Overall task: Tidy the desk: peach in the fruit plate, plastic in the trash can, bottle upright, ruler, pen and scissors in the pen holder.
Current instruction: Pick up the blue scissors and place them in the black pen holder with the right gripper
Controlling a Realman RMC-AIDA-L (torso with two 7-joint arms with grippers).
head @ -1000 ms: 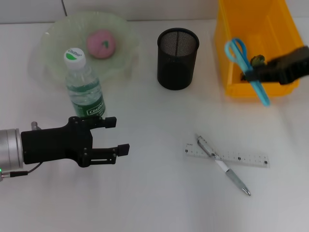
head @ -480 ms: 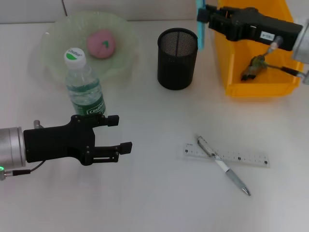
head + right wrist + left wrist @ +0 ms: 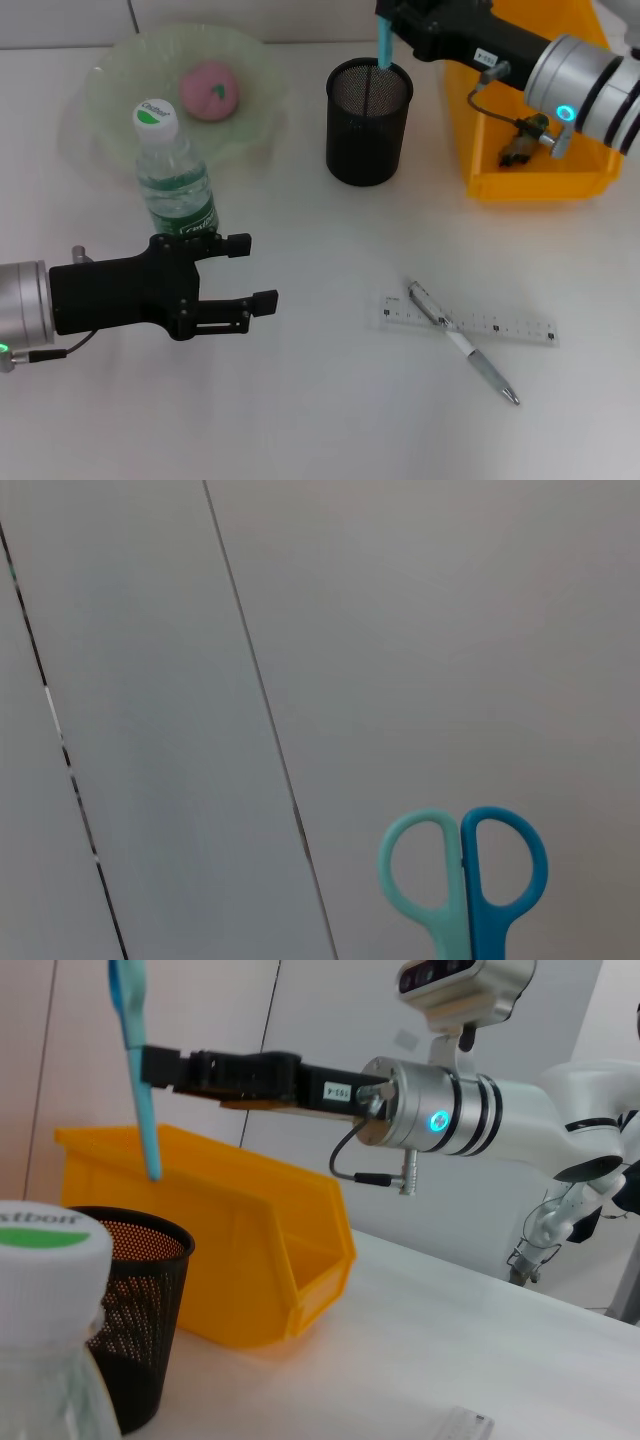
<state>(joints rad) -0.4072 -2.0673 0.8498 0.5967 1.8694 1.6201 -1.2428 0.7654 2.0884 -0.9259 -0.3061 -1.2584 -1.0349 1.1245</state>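
Hanging point-down over the black mesh pen holder (image 3: pixel 368 120) at twelve o'clock, the blue plastic-handled scissors (image 3: pixel 384 42) sit clamped in the right tool (image 3: pixel 392 22), handles cut off; left tool (image 3: pixel 245 272) gapes wide at eight o'clock.

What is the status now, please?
Right gripper shut on scissors, blades above pen holder. Left gripper open beside bottle. Nothing blocks.
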